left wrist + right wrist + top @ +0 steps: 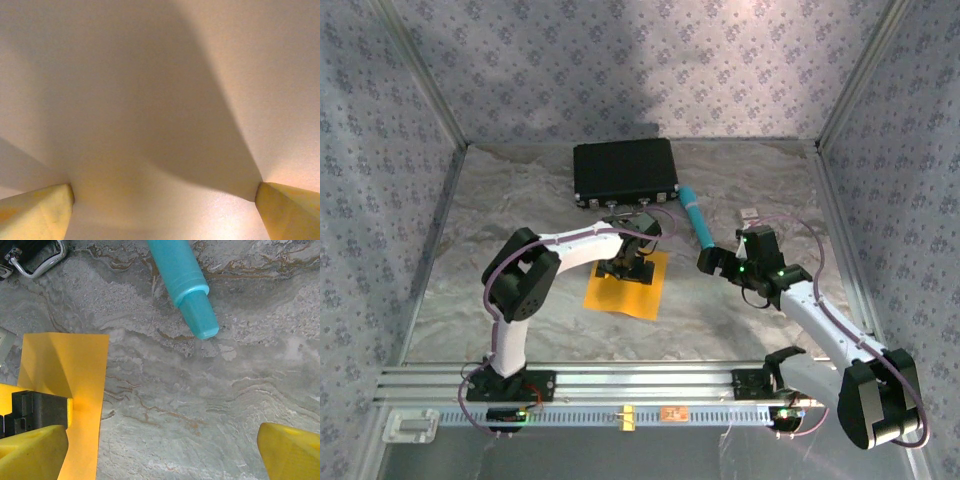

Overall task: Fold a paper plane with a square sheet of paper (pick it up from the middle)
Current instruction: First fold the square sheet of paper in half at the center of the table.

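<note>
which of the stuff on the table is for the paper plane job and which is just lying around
For the job:
square sheet of paper

Just lying about:
black case
teal tube

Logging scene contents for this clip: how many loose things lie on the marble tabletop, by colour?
Orange-yellow: 1, the paper
Black: 1, the case
Teal: 1, the tube
Pale: 1, a small item, too small to identify
Total: 4
</note>
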Robot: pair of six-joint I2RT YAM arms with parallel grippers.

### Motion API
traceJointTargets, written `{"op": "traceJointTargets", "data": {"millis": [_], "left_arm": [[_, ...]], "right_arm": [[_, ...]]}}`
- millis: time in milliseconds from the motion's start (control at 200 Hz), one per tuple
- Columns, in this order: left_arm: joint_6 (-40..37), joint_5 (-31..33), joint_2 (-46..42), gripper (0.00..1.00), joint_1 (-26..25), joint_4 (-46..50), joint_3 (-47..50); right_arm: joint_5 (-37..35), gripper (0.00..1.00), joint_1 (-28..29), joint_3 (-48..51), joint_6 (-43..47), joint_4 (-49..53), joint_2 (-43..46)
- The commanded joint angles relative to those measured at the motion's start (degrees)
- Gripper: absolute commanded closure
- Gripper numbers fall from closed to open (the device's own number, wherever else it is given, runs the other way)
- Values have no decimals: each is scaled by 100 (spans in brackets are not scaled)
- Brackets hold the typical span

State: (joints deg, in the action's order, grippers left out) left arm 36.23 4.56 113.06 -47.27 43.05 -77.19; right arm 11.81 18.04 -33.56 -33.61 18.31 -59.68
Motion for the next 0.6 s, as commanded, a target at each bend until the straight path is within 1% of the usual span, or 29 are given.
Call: {"op": "traceJointTargets", "data": {"millis": [0, 130, 265, 365, 510, 595], "left_arm": [[65, -25, 381, 5, -80, 176, 169], [77, 12, 203, 6, -76, 117, 209], [71, 43, 95, 12, -72, 80, 230], [77, 106, 12, 15, -73, 17, 280], [93, 124, -165, 29, -79, -160, 404], [97, 166, -230, 33, -85, -199, 432]], "right_arm": [[-39, 1, 41, -153, 58, 175, 0], [-40, 1, 39, -159, 43, 173, 0], [-56, 1, 49, -165, 32, 181, 26], [-87, 1, 54, -155, 14, 178, 56], [-194, 1, 57, -157, -22, 215, 96], [-250, 1, 60, -151, -47, 226, 127]]}}
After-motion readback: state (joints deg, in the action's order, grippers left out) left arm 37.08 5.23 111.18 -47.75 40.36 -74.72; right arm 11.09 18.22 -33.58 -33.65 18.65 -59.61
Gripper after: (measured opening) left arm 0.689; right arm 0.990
